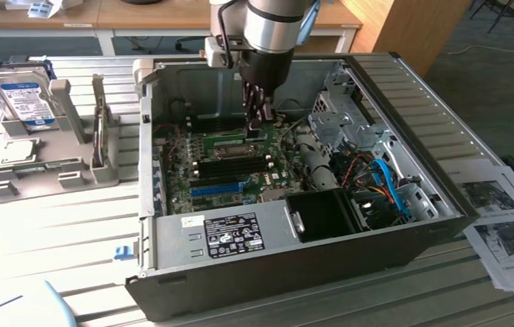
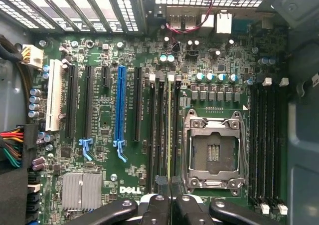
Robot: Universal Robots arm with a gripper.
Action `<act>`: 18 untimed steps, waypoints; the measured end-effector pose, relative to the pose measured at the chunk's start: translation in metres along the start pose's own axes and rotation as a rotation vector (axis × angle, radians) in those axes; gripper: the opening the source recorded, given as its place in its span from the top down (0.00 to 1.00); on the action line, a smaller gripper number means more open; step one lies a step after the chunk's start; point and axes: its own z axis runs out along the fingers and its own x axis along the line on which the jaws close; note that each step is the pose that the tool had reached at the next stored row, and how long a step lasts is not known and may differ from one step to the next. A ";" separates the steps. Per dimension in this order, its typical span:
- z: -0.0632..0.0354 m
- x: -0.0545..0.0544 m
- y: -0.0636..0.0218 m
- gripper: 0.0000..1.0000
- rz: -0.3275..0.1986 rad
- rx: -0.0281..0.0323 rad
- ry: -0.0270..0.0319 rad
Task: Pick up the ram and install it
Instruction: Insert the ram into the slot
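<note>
Inside open grey computer case [image 1: 329, 262], gripper [image 1: 259, 122] pinched thin green ram stick [image 2: 169, 130] edge-on along black memory slot [image 2: 161, 135].

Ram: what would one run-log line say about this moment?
end effector: shut on ram | ram: lined up along memory slots beside CPU socket | seated: cannot tell

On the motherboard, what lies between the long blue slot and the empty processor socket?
In the wrist view: one black slot, then the black memory slots, with the ram edge-on above them, in the shut gripper.
</note>
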 end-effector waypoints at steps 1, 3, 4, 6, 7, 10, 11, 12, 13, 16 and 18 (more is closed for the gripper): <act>0.0001 0.000 0.0000 0.89 0.000 0.0000 -0.0001; 0.0000 0.002 0.0000 0.89 0.000 0.0000 0.0001; 0.0000 0.003 0.0000 0.89 0.000 0.0000 0.0000; 0.0001 0.004 0.0000 0.89 0.000 0.0000 0.0000; 0.0001 0.005 0.0001 0.89 0.000 0.0000 0.0000; 0.0002 0.008 0.0001 0.89 0.000 0.0000 0.0001; 0.0002 0.009 0.0001 0.89 0.000 0.0000 0.0000; 0.0002 0.010 0.0001 0.89 0.000 0.0000 0.0000; 0.0002 0.011 0.0001 0.89 0.000 0.0000 0.0000; 0.0003 0.014 0.0001 0.89 0.000 0.0000 0.0001; 0.0003 0.016 0.0002 0.89 0.000 -0.0001 0.0001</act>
